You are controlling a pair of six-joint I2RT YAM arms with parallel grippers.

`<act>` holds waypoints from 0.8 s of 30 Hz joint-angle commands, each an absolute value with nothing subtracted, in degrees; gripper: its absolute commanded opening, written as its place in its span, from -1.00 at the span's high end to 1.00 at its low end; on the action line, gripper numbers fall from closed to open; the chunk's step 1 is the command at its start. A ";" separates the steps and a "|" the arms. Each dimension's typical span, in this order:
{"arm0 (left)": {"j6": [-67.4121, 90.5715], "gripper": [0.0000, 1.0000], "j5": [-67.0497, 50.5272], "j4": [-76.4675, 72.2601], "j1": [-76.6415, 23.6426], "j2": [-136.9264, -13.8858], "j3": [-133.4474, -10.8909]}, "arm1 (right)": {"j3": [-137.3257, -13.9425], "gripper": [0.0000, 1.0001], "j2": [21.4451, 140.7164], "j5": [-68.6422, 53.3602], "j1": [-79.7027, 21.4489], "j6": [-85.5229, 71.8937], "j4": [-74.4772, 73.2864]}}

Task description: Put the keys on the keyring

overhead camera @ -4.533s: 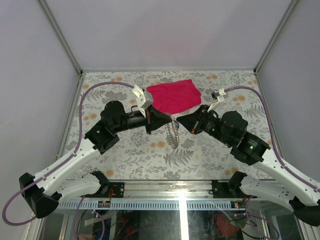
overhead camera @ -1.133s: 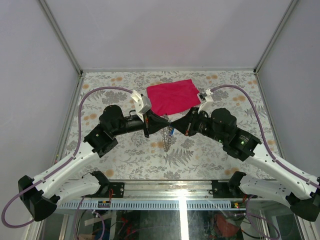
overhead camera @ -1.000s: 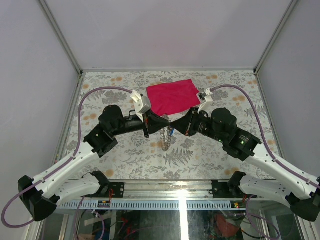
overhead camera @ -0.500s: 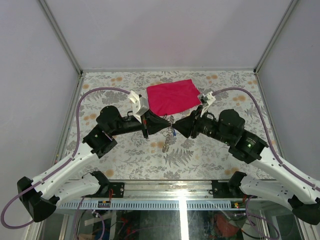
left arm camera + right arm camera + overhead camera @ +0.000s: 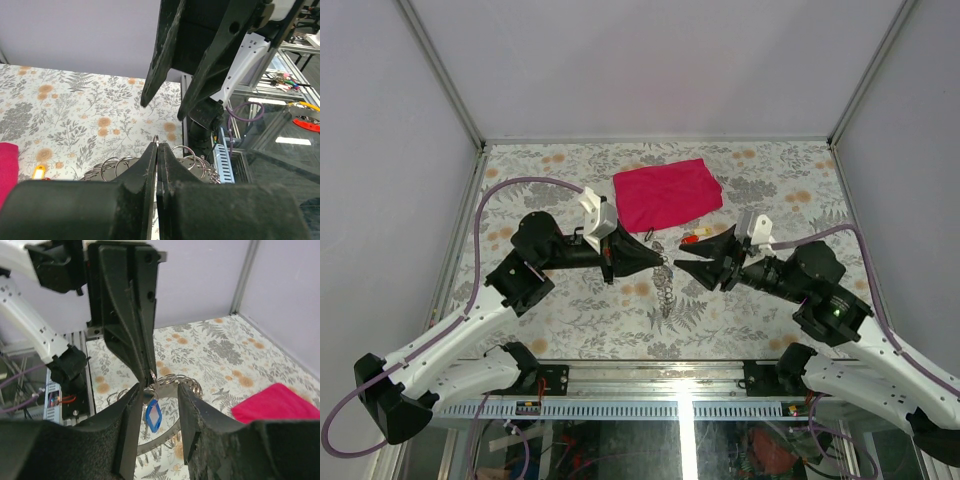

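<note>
The left gripper point(image 5: 658, 258) is shut tight on the top of a bunch point(image 5: 666, 290) of silver rings, and the bunch hangs down from it over the worktop point(image 5: 570, 310). From the top, the right gripper point(image 5: 685, 260) points at the left one, tip near tip, and its fingers are apart with nothing held. A red cloth point(image 5: 667, 193) lies behind them, and a small red and yellow tag point(image 5: 691, 238) lies on the worktop near the right gripper. From the left wrist, the two fingers point(image 5: 148, 165) press together on one thin ring. More rings of the bunch point(image 5: 184, 156) sit just behind. The right gripper point(image 5: 164, 107) hangs open above them. A yellow tag point(image 5: 39, 171) lies far left, beside the cloth point(image 5: 5, 170). From the right wrist, the right fingers point(image 5: 131, 425) stand wide apart. The left gripper point(image 5: 149, 371) pinches the bunch point(image 5: 176, 381) right in front. A blue tag point(image 5: 153, 418) dangles from the rings. Below it, the keyring point(image 5: 156, 441) shows as a wide grey curve, low between the right fingers.
</note>
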State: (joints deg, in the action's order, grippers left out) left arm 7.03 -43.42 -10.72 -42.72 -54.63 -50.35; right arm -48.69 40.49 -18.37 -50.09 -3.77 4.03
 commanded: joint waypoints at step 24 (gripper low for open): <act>6.35 1.00 -54.82 -16.33 -43.18 -55.19 -54.27 | -49.21 0.53 43.71 -34.61 -50.02 5.19 8.51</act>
State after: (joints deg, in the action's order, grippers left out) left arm 6.94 -53.60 -11.18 -42.74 -55.61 -51.72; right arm -46.46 43.35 -32.73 -50.09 4.25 6.55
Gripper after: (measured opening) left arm 0.013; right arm 0.248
